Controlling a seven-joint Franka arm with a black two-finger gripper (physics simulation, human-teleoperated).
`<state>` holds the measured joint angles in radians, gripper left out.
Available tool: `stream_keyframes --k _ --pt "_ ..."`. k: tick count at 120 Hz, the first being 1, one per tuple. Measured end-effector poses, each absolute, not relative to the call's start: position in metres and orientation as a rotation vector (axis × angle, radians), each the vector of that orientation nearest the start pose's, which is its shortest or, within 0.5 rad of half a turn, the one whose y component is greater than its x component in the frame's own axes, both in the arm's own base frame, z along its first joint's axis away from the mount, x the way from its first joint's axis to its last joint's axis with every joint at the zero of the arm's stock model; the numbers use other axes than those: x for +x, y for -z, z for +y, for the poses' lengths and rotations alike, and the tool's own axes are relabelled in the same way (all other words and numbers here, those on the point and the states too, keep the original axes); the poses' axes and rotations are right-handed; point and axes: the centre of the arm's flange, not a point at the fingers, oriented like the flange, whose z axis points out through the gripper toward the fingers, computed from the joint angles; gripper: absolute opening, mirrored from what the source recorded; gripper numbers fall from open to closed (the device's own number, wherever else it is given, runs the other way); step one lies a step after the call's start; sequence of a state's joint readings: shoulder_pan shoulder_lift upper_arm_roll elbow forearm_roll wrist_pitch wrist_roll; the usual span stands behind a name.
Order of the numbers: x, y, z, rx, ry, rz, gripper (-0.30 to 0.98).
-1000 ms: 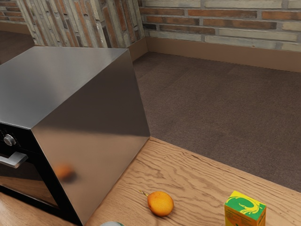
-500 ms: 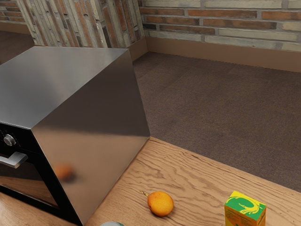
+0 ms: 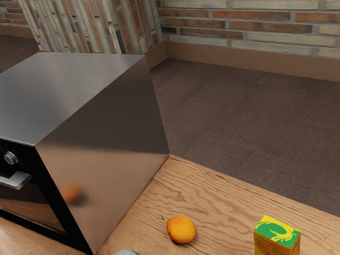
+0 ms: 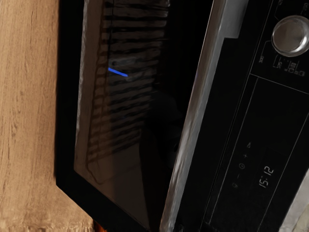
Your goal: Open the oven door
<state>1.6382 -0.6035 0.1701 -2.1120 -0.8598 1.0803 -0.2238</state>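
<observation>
The black glass oven door (image 3: 32,204) at the exterior view's left looks shut, its silver bar handle (image 3: 18,181) unpulled; gripper wide or narrow, I cannot tell.

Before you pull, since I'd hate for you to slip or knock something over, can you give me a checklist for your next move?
1. Door shut to start with: ok, it sits flush in the oven front.
2. Handle in sight: ok, its bar crosses the wrist view unblocked.
3. Firm grip on the handle: cannot tell.
4. Fruit and carton out of the door's way: ok, both are off to the oven's side, not in front.
5. Table ahead of the door free for its swing: cannot tell, only part of it is in sight.
</observation>
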Motion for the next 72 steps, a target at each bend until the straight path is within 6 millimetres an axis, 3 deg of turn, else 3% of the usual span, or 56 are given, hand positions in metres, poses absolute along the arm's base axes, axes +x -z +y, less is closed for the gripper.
stream_keyframes --k 16,39,72 --pt "0.034 -0.660 0.303 1.341 -0.334 1.602 0.68" --pt "0.070 -0.667 0.279 1.305 -0.258 1.636 0.68" --pt "0.097 -0.671 0.276 1.175 -0.186 1.782 0.68"
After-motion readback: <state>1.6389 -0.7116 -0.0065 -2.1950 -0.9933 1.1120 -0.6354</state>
